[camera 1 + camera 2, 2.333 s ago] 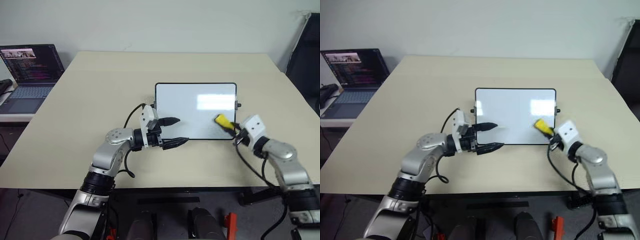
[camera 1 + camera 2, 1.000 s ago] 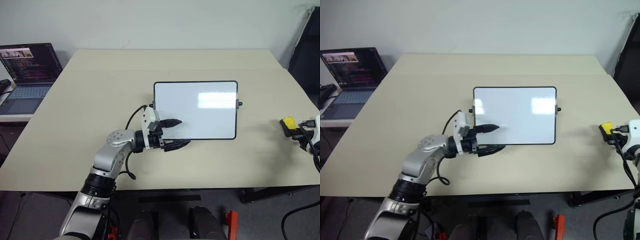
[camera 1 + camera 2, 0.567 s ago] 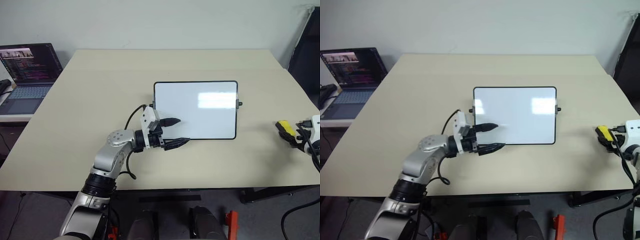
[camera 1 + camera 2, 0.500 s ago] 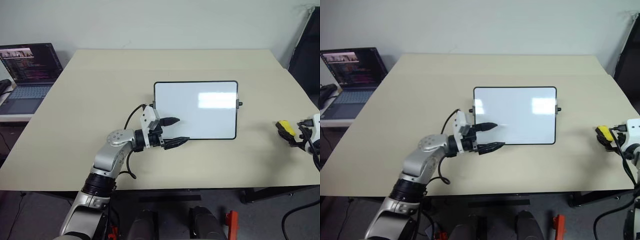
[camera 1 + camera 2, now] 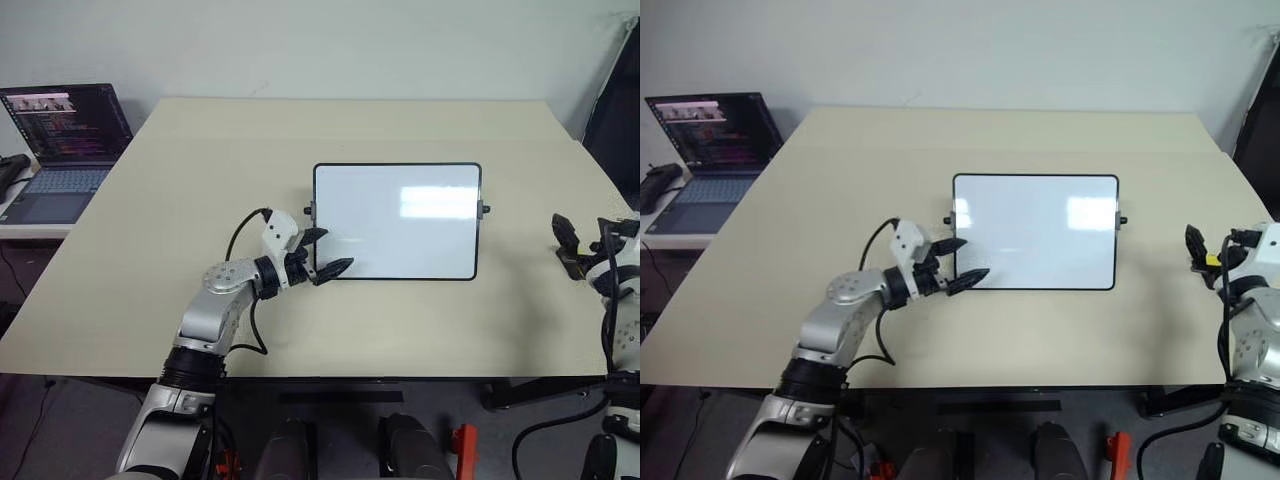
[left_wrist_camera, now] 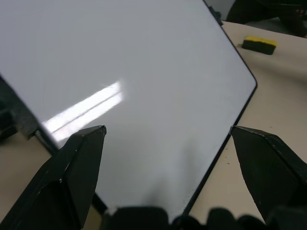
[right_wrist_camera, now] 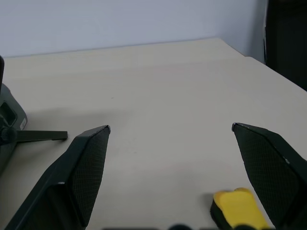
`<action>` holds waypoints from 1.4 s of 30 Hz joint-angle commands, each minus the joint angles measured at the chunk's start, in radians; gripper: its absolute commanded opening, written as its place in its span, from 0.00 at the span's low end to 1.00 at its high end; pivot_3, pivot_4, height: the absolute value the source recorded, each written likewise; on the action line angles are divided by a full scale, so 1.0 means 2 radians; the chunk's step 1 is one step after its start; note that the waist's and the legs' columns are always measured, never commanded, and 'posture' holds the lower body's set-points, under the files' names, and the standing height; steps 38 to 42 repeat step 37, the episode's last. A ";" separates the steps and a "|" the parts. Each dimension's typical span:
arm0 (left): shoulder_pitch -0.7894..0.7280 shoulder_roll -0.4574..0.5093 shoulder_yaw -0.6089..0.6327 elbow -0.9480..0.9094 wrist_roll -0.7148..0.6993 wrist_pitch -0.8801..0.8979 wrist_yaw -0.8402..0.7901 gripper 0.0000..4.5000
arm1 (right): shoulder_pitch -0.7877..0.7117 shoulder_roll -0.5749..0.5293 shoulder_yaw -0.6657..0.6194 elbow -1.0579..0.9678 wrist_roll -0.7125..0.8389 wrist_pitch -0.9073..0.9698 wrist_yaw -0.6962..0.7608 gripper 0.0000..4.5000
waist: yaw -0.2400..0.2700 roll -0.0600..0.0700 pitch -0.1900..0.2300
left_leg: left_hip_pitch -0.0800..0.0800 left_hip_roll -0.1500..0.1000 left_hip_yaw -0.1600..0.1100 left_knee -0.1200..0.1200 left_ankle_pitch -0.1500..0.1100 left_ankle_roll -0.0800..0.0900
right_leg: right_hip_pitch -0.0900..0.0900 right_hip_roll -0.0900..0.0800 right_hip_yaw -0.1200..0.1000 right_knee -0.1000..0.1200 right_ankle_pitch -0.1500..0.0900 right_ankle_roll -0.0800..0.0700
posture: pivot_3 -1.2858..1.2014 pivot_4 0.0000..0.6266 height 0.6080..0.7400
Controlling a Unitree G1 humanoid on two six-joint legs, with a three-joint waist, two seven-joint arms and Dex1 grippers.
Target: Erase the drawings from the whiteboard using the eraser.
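The left gripper (image 5: 325, 252) has its two black fingers spread apart and holds nothing. It sits at the near left corner of the whiteboard (image 5: 397, 220), with the fingertips close over the board's edge; whether they touch it I cannot tell.

The right gripper (image 7: 170, 132) is also wide open and empty, raised a little above the table (image 5: 200, 180) near its right edge, well apart from the board.

The eraser (image 7: 238, 207), a small yellow block, lies on the table just below the right gripper's fingers, free of them.

The whiteboard stands tilted in the middle of the table. Its surface looks clean, with a bright glare patch; no drawings can be made out.

Far left, an open laptop (image 5: 62, 130) shows a screen whose text is too small to read.
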 commanded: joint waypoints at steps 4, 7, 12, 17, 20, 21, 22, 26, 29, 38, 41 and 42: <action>-0.004 -0.004 0.008 -0.007 0.002 -0.016 0.002 1.00 | -0.011 -0.009 -0.001 0.004 -0.003 -0.017 -0.004 0.99 | 0.000 0.000 0.000 | 0.000 0.000 0.000 0.000 0.000 0.000 | 0.000 0.000 0.000 0.000 0.000 0.000 | 0.52 0.24 1.00; -0.005 -0.004 0.008 -0.005 0.001 -0.018 -0.002 1.00 | -0.010 -0.012 0.003 0.003 -0.005 -0.017 0.000 0.99 | 0.000 0.000 0.000 | 0.000 0.000 0.000 0.000 0.000 0.000 | 0.000 0.000 0.000 0.000 0.000 0.000 | 0.52 0.24 1.00; -0.014 0.000 0.013 0.005 -0.009 -0.017 -0.023 1.00 | -0.005 -0.014 0.003 -0.005 -0.008 -0.014 -0.004 0.99 | 0.000 0.000 0.000 | 0.000 0.000 0.000 0.000 0.000 0.000 | 0.000 0.000 0.000 0.000 0.000 0.000 | 0.52 0.24 1.00; -0.027 0.003 0.026 0.021 -0.016 -0.021 -0.035 1.00 | 0.004 -0.012 0.003 -0.006 -0.009 -0.017 -0.004 0.99 | 0.000 0.000 0.000 | 0.000 0.000 0.000 0.000 0.000 0.000 | 0.000 0.000 0.000 0.000 0.000 0.000 | 0.52 0.24 1.00; -0.028 0.006 0.034 0.021 -0.023 -0.015 -0.041 1.00 | 0.011 -0.006 0.007 -0.011 -0.010 -0.017 -0.004 0.99 | -0.001 0.000 0.000 | 0.000 0.000 0.000 0.000 0.000 0.000 | 0.000 0.000 0.000 0.000 0.000 0.000 | 0.52 0.24 1.00; -0.028 0.008 0.037 0.022 -0.025 -0.012 -0.043 1.00 | 0.013 -0.003 0.008 -0.013 -0.008 -0.015 -0.004 0.99 | -0.001 0.000 0.000 | 0.000 0.000 0.000 0.000 0.000 0.000 | 0.000 0.000 0.000 0.000 0.000 0.000 | 0.52 0.24 1.00; -0.027 0.012 0.040 0.026 -0.026 -0.012 -0.049 1.00 | 0.015 0.002 0.011 -0.020 -0.008 -0.013 -0.007 0.99 | -0.001 0.000 0.000 | 0.000 0.000 0.000 0.000 0.000 0.000 | 0.000 0.000 0.000 0.000 0.000 0.000 | 0.52 0.24 1.00; -0.039 0.023 0.046 0.042 -0.023 -0.005 -0.053 1.00 | 0.017 0.012 0.018 -0.042 -0.004 -0.001 -0.014 0.99 | -0.001 0.000 0.000 | 0.000 0.000 0.000 0.000 0.000 0.000 | 0.000 0.000 0.000 0.000 0.000 0.000 | 0.52 0.24 1.00; -0.048 0.024 0.050 0.038 -0.023 -0.004 -0.044 1.00 | 0.012 0.014 0.022 -0.026 -0.004 -0.011 -0.005 0.99 | 0.000 0.000 0.000 | 0.000 0.000 0.000 0.000 0.000 0.000 | 0.000 0.000 0.000 0.000 0.000 0.000 | 0.52 0.24 1.00; -0.051 0.039 0.054 0.024 -0.028 0.012 -0.065 1.00 | 0.008 0.025 0.030 -0.025 -0.005 -0.015 -0.008 0.99 | -0.001 0.000 0.000 | 0.000 0.000 0.000 0.000 0.000 0.000 | 0.000 0.000 0.000 0.000 0.000 0.000 | 0.52 0.24 1.00; -0.051 0.039 0.054 0.024 -0.028 0.012 -0.065 1.00 | 0.008 0.025 0.030 -0.025 -0.005 -0.015 -0.008 0.99 | -0.001 0.000 0.000 | 0.000 0.000 0.000 0.000 0.000 0.000 | 0.000 0.000 0.000 0.000 0.000 0.000 | 0.52 0.24 1.00; -0.051 0.039 0.054 0.024 -0.028 0.012 -0.065 1.00 | 0.008 0.025 0.030 -0.025 -0.005 -0.015 -0.008 0.99 | -0.001 0.000 0.000 | 0.000 0.000 0.000 0.000 0.000 0.000 | 0.000 0.000 0.000 0.000 0.000 0.000 | 0.52 0.24 1.00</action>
